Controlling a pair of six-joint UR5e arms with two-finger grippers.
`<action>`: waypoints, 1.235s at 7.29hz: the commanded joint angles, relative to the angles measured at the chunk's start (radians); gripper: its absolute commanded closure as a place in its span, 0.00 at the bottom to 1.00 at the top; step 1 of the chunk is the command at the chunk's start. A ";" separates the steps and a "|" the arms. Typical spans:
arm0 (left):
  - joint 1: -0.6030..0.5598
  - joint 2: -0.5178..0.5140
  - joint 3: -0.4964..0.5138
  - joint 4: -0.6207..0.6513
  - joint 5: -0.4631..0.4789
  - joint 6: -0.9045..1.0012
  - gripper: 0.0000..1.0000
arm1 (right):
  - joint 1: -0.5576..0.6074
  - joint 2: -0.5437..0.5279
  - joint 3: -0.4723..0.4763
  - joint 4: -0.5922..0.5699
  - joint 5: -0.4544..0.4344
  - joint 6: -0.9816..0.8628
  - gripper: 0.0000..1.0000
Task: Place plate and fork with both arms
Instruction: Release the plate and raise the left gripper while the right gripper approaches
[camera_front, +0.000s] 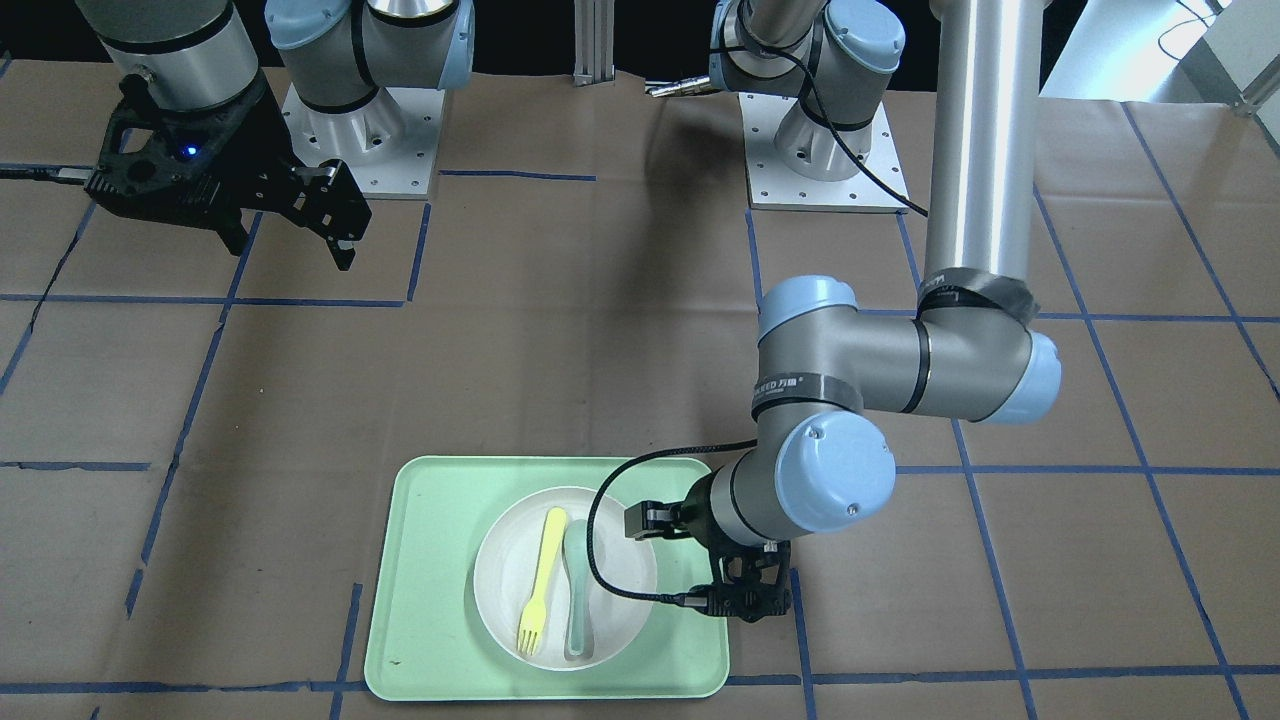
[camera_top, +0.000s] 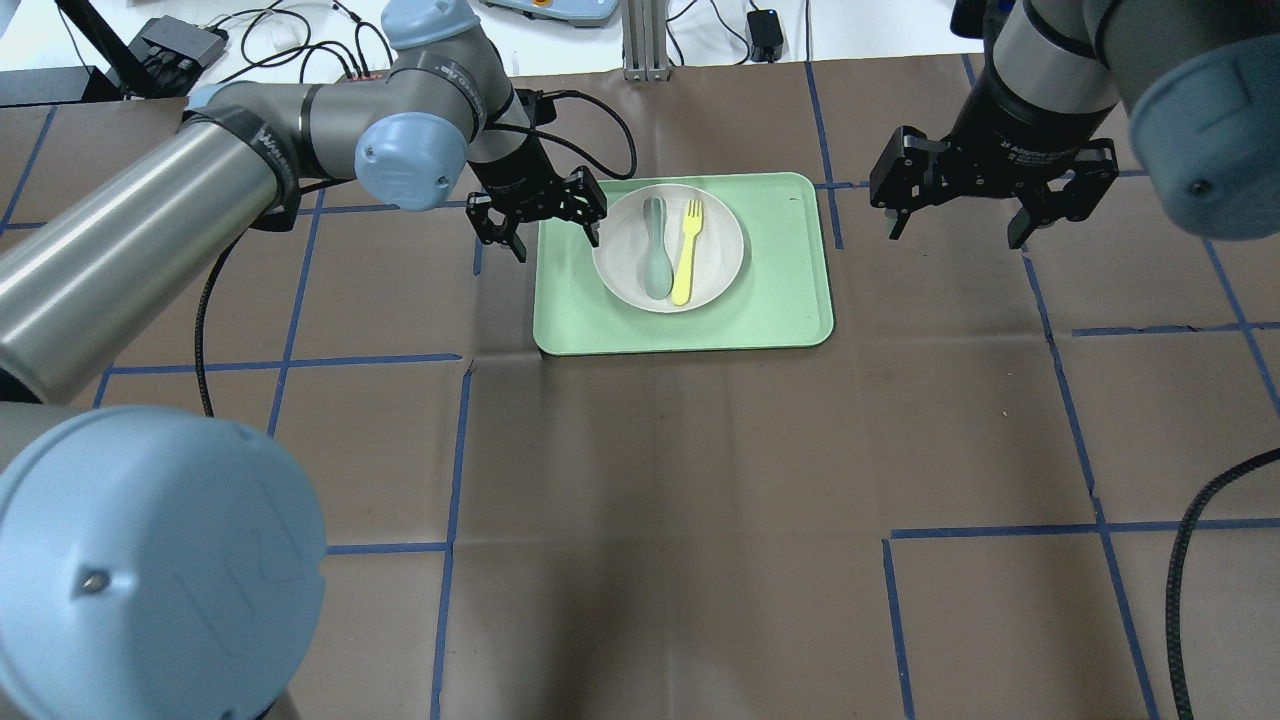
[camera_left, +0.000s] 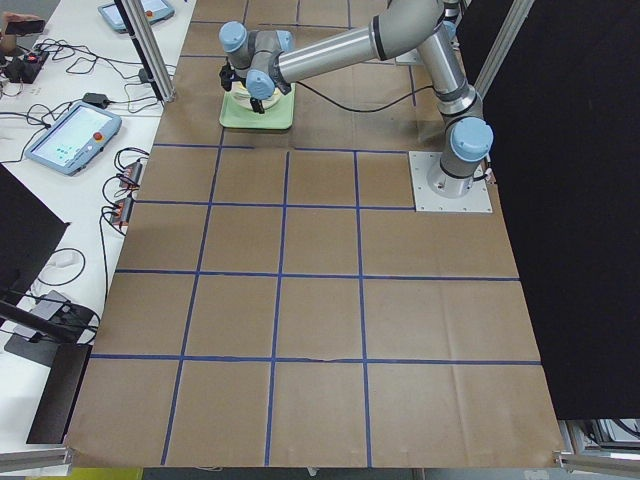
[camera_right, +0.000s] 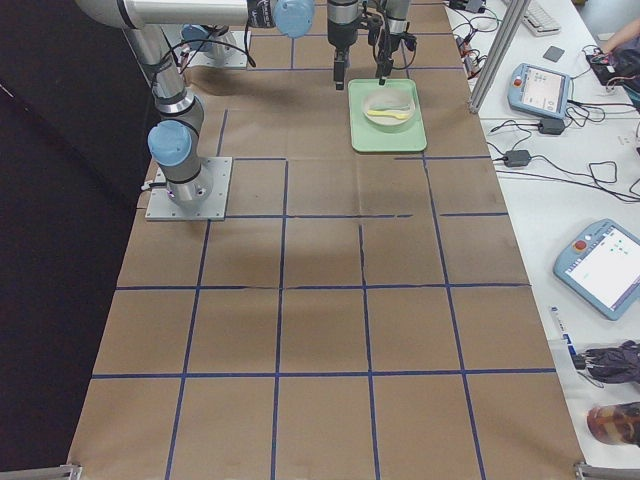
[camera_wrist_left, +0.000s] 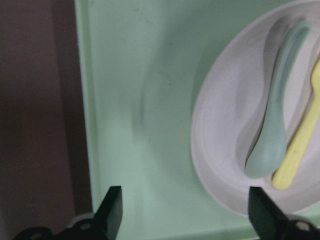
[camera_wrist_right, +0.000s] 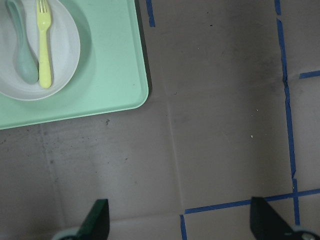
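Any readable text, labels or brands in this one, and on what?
"...EED", then blurred characters: band on the left arm.
White print on the right arm, on its black collar: too small to read.
The plate, fork and tray: no text.

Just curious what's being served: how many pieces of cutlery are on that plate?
2. A yellow fork and a grey-green spoon lie side by side in the plate, which sits on the green tray. I see none hidden elsewhere.
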 joint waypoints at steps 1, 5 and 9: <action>0.002 0.191 -0.016 -0.183 0.156 0.013 0.01 | 0.000 -0.001 -0.002 0.000 -0.008 0.002 0.00; 0.031 0.463 -0.083 -0.357 0.205 0.176 0.01 | 0.041 0.096 -0.102 -0.012 0.007 0.017 0.00; 0.042 0.637 -0.310 -0.243 0.207 0.194 0.01 | 0.210 0.391 -0.321 -0.080 0.000 0.138 0.00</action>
